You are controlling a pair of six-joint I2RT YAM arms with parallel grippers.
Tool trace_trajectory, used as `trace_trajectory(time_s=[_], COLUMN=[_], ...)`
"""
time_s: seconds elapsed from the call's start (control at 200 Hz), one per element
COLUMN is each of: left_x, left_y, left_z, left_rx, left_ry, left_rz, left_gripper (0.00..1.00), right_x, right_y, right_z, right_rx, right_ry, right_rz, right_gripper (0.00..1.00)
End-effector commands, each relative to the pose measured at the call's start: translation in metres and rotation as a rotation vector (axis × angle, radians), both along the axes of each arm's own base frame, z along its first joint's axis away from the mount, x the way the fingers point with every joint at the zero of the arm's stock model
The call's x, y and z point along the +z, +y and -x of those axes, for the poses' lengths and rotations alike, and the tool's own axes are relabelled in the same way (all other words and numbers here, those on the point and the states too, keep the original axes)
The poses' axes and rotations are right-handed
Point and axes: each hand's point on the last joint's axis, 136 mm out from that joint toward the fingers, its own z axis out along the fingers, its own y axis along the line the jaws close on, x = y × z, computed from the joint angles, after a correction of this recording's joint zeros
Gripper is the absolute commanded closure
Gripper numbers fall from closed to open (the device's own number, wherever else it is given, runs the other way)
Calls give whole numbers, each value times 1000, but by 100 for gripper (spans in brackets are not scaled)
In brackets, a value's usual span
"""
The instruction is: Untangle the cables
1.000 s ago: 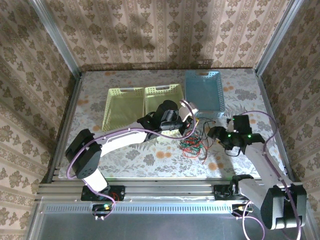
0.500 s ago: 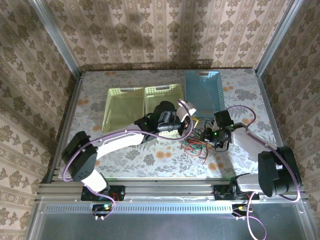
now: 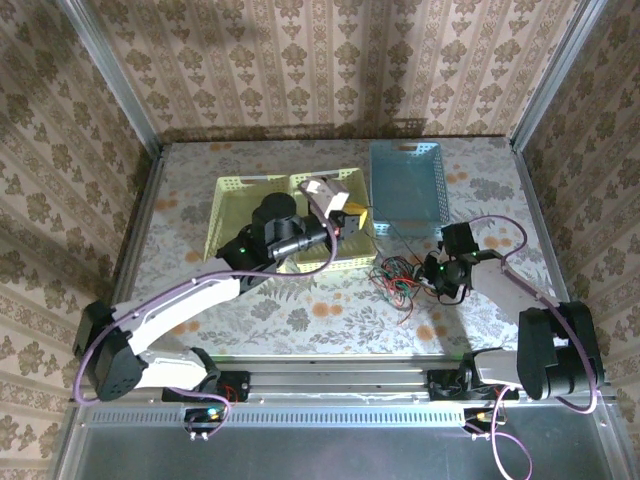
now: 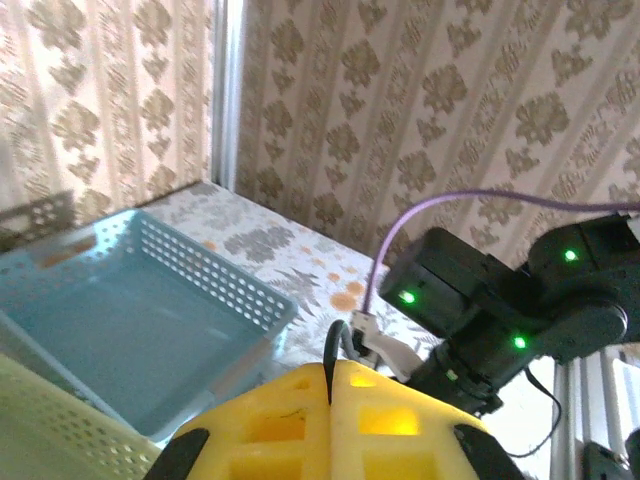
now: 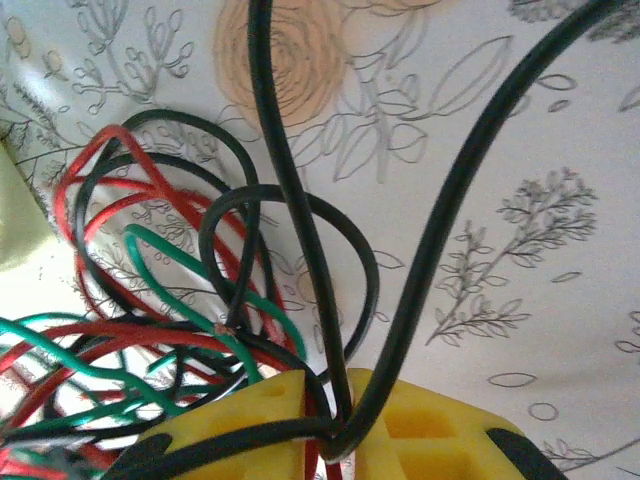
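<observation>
Above the yellow basket (image 3: pixel 325 177), left gripper (image 3: pixel 349 206) raised, clenched, right gripper (image 5: pixel 335 395) low, clamping cables (image 5: pixel 300 220).

Left part of the cables (image 5: pixel 232 325) beyond the right wrist view's edge

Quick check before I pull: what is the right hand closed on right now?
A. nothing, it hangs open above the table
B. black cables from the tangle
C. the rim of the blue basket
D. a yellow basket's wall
B: in the right wrist view the right hand has its yellow fingers pinched together, with the black cables running down into the narrow gap between them.
</observation>
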Motion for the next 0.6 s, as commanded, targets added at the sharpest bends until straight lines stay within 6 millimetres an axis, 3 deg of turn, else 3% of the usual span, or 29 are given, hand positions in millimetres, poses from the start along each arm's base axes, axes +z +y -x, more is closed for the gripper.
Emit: trace_trajectory(time_s=[0.0, 0.165, 0.225, 0.285, 0.33, 0.37, 0.595], left_x=[73, 95, 90, 80, 69, 61, 20], left_y=[35, 53, 51, 45, 37, 30, -5], left_z=[-7, -5, -4, -3, 0, 4, 24], left_rx=[105, 106, 96, 72, 43, 12, -112], left_ry=[-122, -145, -150, -135, -112, -96, -36], left_rz=[207, 262, 228, 182, 148, 128, 9], left_gripper=[100, 100, 100, 100, 100, 100, 100], right_x=[-12, -16, -14, -4, 8, 21, 121], right_y=[-13, -18, -16, -6, 1, 3, -3], right_z=[21, 25, 23, 16, 10, 6, -8], right_rx=[-43, -68, -64, -29, 0, 14, 62], right_ry=[81, 98, 81, 25, -37, -95, -495], right_rz=[36, 37, 23, -34, -70, -76, -5], right_gripper=[81, 81, 79, 69, 56, 50, 39])
